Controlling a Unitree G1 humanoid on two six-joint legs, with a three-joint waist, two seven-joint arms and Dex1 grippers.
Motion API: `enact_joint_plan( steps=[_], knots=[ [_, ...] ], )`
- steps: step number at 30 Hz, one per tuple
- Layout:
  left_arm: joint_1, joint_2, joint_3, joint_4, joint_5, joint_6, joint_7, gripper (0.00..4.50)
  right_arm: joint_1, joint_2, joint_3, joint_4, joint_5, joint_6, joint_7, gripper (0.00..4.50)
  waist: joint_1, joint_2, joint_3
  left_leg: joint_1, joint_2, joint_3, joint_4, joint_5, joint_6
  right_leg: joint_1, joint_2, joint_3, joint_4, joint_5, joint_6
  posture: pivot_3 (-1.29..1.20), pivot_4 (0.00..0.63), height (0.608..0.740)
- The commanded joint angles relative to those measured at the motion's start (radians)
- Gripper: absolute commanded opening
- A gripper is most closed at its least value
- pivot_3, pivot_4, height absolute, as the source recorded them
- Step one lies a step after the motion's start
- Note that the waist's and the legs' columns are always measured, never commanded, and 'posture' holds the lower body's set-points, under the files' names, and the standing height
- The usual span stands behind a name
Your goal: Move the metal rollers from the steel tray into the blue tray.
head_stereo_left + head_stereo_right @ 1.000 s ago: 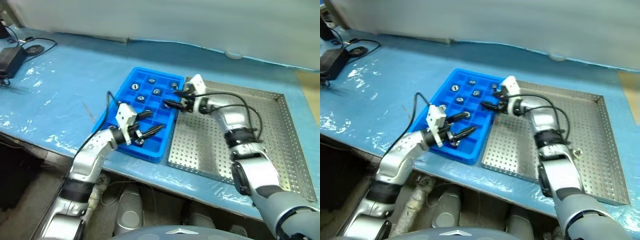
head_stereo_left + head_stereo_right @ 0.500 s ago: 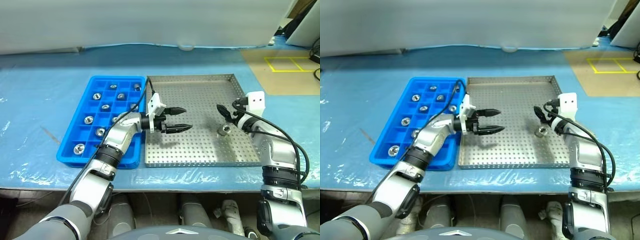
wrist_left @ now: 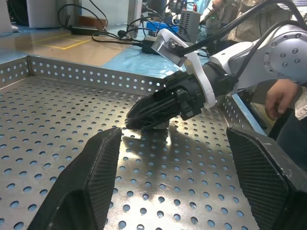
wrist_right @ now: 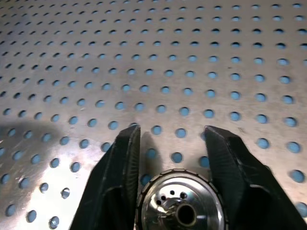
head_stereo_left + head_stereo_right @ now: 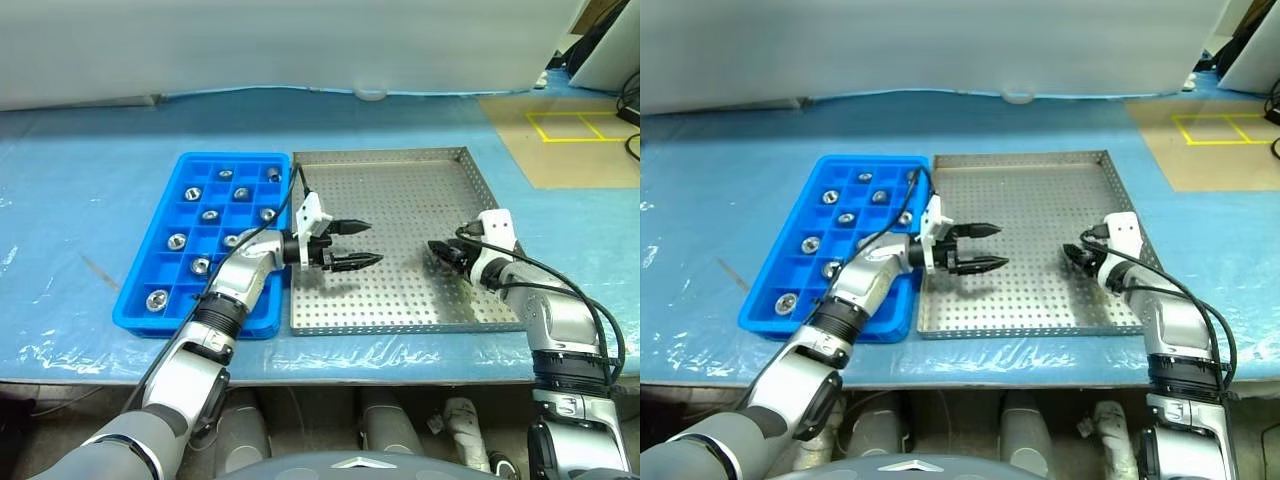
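Desk (image 5: 90,190) carrying blue tray (image 5: 160,215) on the left, steel tray (image 5: 400,190) touching it on the right. Blue tray holding ten rollers (image 5: 177,240) in separate compartments. Steel tray holding one roller (image 4: 180,206), near the right rim. Right claw (image 5: 442,252), spread above that roller half a second ago, now lowered to the perforated floor and closing on it; roller seated between the fingers (image 4: 122,167) in the right wrist view. Left claw (image 5: 355,244) released, empty, level over the steel tray's left part, little changed. Judgement: last pick being secured; lift and carry to a free compartment remaining.
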Motion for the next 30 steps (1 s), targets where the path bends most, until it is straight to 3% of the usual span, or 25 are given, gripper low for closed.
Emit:
enact_joint_plan(
  steps=[1,6,15,23,30],
  knots=[
    [0.006,0.005,0.017,-0.028,0.008,-0.026,0.015,3.71,-0.064,-0.024,-0.002,0.012,0.017,-0.023,0.016,1.66,0.001,0.000,0.000,0.000,0.000,0.000,0.000,0.000,0.000,0.000,0.000,0.000,0.000,0.000,0.000,-0.24,0.150,0.740],
    [0.041,0.023,0.031,-0.075,0.002,-0.013,0.040,3.71,-0.149,0.024,-0.016,0.015,0.079,-0.083,0.061,1.66,0.010,0.000,0.000,0.000,0.000,0.000,0.000,0.000,0.000,0.000,0.000,0.000,0.000,0.000,0.000,-0.18,0.150,0.740],
    [0.194,0.117,0.088,-0.308,-0.006,0.056,0.167,3.71,-0.312,0.100,0.128,0.013,0.247,-0.085,0.366,1.66,0.051,0.000,0.000,0.000,0.001,0.001,-0.004,0.000,0.000,-0.002,0.000,-0.002,0.000,0.000,0.000,0.09,0.150,0.740],
    [0.444,0.154,0.160,-0.639,-0.026,0.148,0.356,3.71,-0.511,0.172,0.284,0.303,0.193,-0.184,0.588,1.66,0.127,-0.001,0.001,-0.002,0.002,0.000,-0.010,0.002,-0.003,-0.004,-0.001,-0.005,-0.001,0.000,-0.001,0.39,0.150,0.740],
    [0.582,0.156,0.182,-0.773,-0.026,0.165,0.472,3.71,-0.598,0.203,0.366,0.455,0.128,-0.246,0.718,1.66,0.207,-0.001,0.001,-0.003,0.002,-0.002,-0.014,0.003,-0.005,-0.005,-0.001,-0.008,-0.002,-0.002,-0.002,0.54,0.150,0.740]
  ],
)
